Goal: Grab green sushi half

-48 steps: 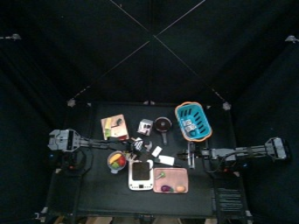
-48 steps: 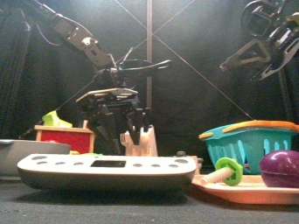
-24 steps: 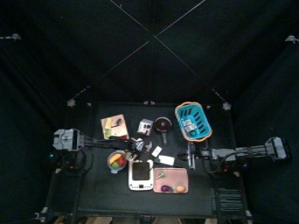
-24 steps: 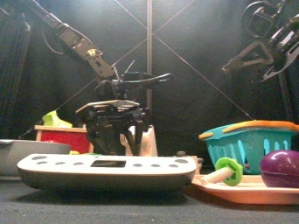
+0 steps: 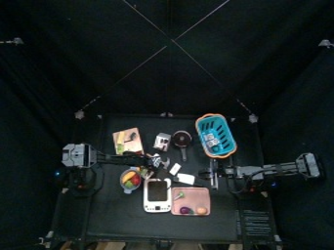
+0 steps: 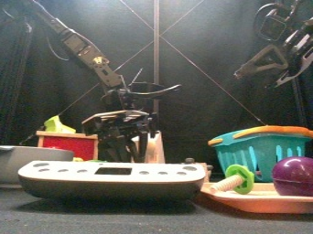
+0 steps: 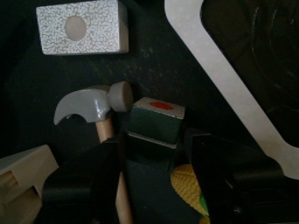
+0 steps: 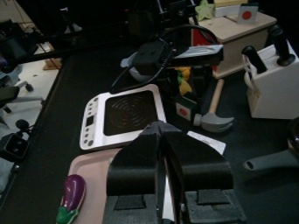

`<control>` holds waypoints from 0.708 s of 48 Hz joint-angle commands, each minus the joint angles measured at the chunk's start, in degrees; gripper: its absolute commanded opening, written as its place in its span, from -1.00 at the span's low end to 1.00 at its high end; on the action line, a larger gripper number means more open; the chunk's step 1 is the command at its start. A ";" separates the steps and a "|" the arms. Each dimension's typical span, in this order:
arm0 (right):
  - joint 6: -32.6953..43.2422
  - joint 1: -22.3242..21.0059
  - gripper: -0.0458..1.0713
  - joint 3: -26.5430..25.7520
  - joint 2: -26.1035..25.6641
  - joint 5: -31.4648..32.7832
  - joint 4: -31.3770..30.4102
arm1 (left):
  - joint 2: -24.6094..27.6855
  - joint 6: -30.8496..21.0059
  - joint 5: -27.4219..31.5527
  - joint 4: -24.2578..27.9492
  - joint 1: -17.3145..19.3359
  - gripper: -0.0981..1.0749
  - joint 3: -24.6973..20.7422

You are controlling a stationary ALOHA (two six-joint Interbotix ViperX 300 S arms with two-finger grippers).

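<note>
The left wrist view looks straight down on the green sushi half (image 7: 156, 122), a dark green block with a red centre on its upper face, lying on the black tabletop (image 7: 222, 26). The left gripper (image 7: 149, 171) is spread, its jaws set either side of the sushi's near end and not closed on it. Just beside the sushi lies a toy hammer (image 7: 96, 109) with a grey head and wooden handle; beyond the hammer is a speckled grey block (image 7: 82, 30), and on the sushi's other side curves the rim of a white toy induction hob. From the front, the hob (image 6: 110, 175) hides the sushi and the left arm shows, low behind it, with the right arm raised at the upper right. The right gripper (image 8: 166, 171) hangs well above the tabletop, jaws pressed together, in the right wrist view.
</note>
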 commanded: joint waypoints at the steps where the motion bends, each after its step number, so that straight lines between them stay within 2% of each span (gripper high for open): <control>1: 0.09 0.26 -0.90 -0.53 0.00 -0.35 0.44 | -0.18 0.09 -0.26 -0.09 0.18 0.51 -1.23; 9: 0.09 0.53 -0.90 -0.53 0.00 -0.35 0.62 | -0.35 0.09 -0.26 -0.09 0.18 0.44 -1.05; 20: 0.09 0.62 -0.90 -0.79 0.00 -0.35 0.70 | -3.34 -0.26 0.26 -1.32 -0.35 0.34 -0.79; 34: 0.00 0.70 -0.90 -1.32 0.00 -0.35 0.62 | -6.42 -0.35 2.29 -4.04 -0.88 0.33 -0.26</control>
